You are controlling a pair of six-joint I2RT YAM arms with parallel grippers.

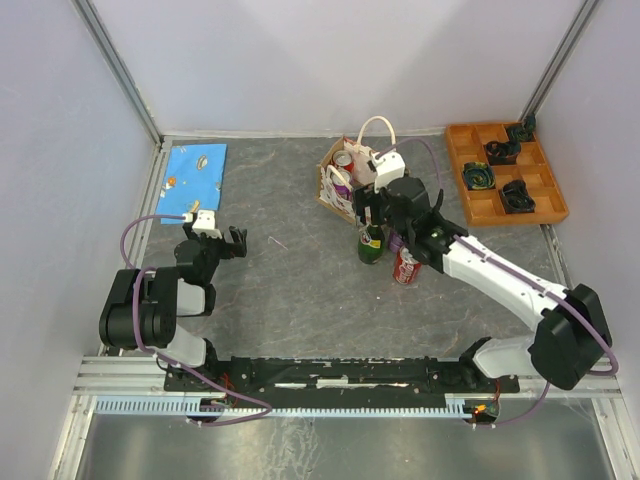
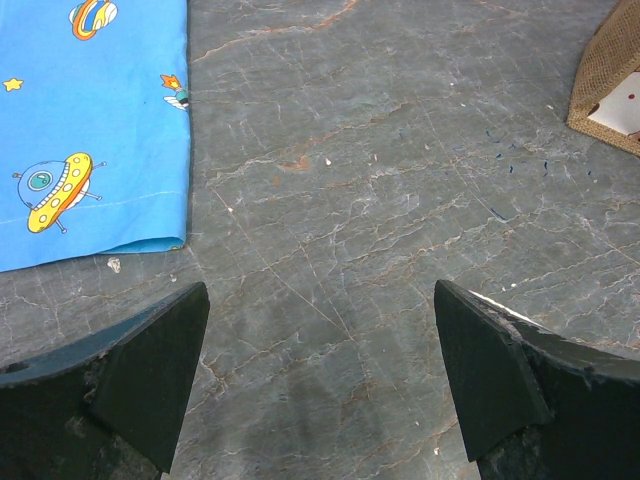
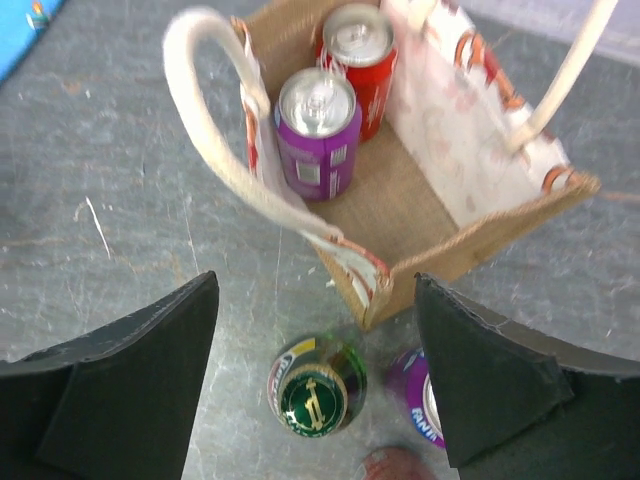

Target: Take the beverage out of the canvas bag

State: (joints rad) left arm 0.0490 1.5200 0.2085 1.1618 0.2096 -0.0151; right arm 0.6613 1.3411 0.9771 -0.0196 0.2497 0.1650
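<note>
Jaws of right gripper (image 3: pixel 315 287) spread wide, grasping nothing; poised above near corner of bag (image 3: pixel 420 215). Bag upright on table (image 1: pixel 290 290), mouth open, handle (image 3: pixel 188 105) looped up. Inside: purple can (image 3: pixel 317 130) and red can (image 3: pixel 357 55), both upright, side by side. Just outside near corner: green bottle (image 3: pixel 316 385) upright, second purple can (image 3: pixel 420 400) beside it, another red can (image 1: pixel 405 266) nearby. Orange tray (image 1: pixel 485 205) at far right, well apart. Blue cloth (image 2: pixel 90 120) at far left. Jaws of left gripper (image 2: pixel 320 290) likewise apart, empty, over bare table.
</note>
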